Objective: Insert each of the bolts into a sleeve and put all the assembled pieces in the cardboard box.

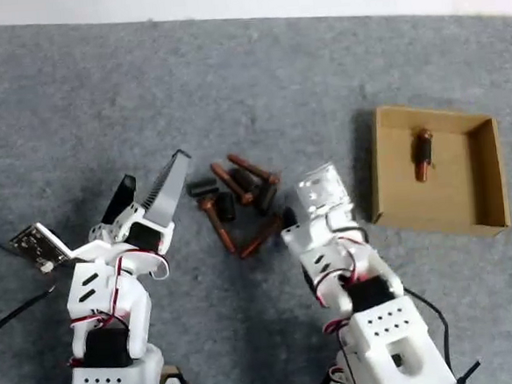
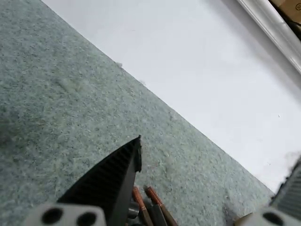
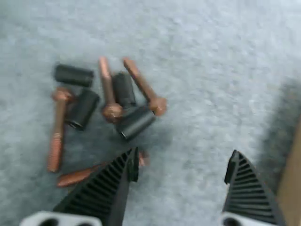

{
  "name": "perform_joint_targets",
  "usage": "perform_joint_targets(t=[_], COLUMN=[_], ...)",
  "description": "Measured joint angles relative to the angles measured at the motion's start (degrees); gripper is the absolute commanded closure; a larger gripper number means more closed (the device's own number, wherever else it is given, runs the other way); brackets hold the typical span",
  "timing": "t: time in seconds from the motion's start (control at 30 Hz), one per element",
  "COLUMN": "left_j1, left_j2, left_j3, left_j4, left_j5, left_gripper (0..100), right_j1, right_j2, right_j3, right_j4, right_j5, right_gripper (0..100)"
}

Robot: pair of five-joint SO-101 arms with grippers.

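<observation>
While bolts (image 1: 251, 168) lie loose, cardboard box (image 1: 456, 191) holds one assembled piece (image 1: 423, 152)

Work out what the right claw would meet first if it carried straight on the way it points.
Most likely bare grey mat: the open right claw aims between the pile of bolts and sleeves and the cardboard box. One bolt lies by a fingertip; depth is unclear.

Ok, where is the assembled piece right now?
In the high view the assembled piece lies inside the cardboard box, near its far wall, off to the right of the loose bolts and sleeves.
</observation>
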Motion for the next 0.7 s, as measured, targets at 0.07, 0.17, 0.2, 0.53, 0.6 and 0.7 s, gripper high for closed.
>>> perform_joint_targets(t=[0.07, 0.17, 0.2, 0.53, 0.6, 0.7], left_j1=[0.0, 0.0, 0.0, 0.0, 0.0, 0.0], left_j2=[0.0, 0.0, 0.0, 0.0, 0.0, 0.0], left_j3=[0.0, 0.0, 0.0, 0.0, 0.0, 0.0], left_j4=[0.0, 0.0, 0.0, 0.0, 0.0, 0.0], left_j5=[0.0, 0.0, 0.0, 0.0, 0.0, 0.0], left_gripper=[56, 56, 56, 56, 56, 56], right_j1=[-1.7, -2.5, -2.9, -3.7, -3.7, -3.7], right_j2=[-0.3, 0.6, 1.6, 28.6, 35.9, 45.2], right_j3=[0.0, 0.0, -0.3, -21.7, -25.3, -28.8], right_j4=[0.0, 0.0, 0.0, 0.0, -0.1, -0.1], right_j5=[0.0, -1.2, -2.7, -21.1, -23.7, -25.7], right_gripper=[73.1, 73.1, 73.1, 73.1, 73.1, 73.1])
